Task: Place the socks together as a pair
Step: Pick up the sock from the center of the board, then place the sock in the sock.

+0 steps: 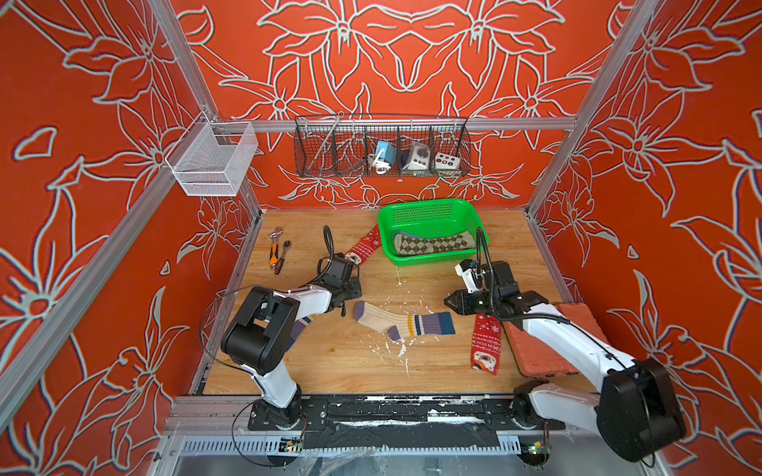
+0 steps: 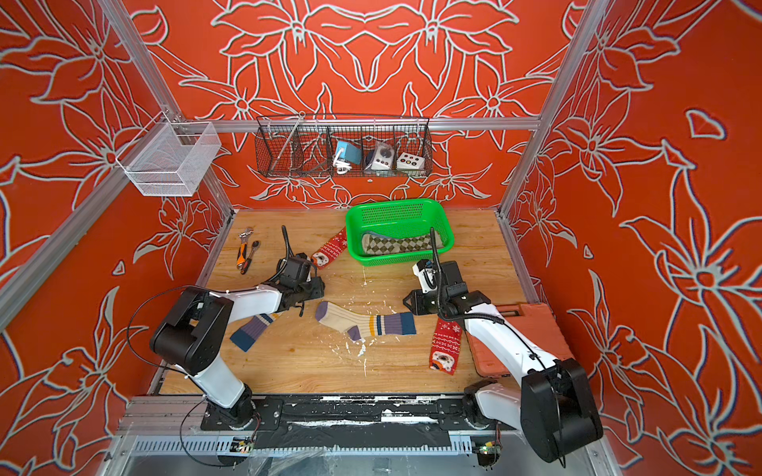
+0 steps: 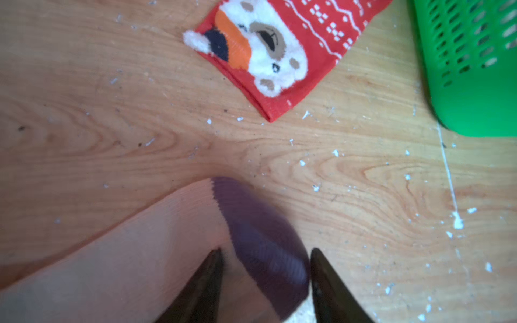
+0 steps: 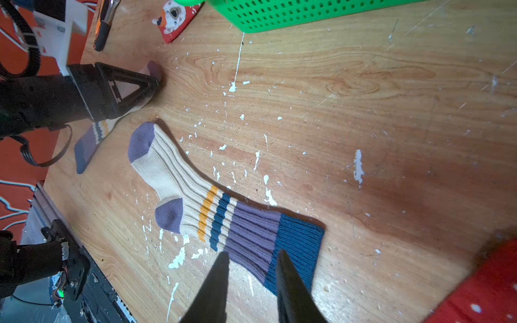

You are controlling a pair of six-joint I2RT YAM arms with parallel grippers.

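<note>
Nearest to the camera, the big black joint of the right arm (image 1: 639,412) is filling the low corner in both top views. From it the white forearm is reaching over an orange case (image 1: 544,350) toward the middle of the table (image 1: 350,371).

I am seeing the right gripper (image 4: 252,253) hanging above the blue cuff of the striped sock (image 1: 402,323), which is lying flat in the middle of the table. Its jaws are standing a little apart and nothing is sitting between them.

The left arm (image 1: 305,298) is bending low, with the left gripper (image 3: 265,253) pointing down at the second striped sock (image 2: 255,329). Its fingers are standing on both sides of the purple toe, but I cannot tell whether they are pressing it. The arm is covering most of this sock from above.

The right wrist view is showing the left gripper from the side, with the purple toe peeking beyond its tip. Both wrist views are showing clearly the bear face on the red sock (image 3: 279,47), which is lying just beside the green basket (image 1: 429,206). The other red sock (image 1: 485,344) is lying just beside the case, its top end going under the right arm. A checked sock (image 1: 433,243) is lying inside the basket.
</note>
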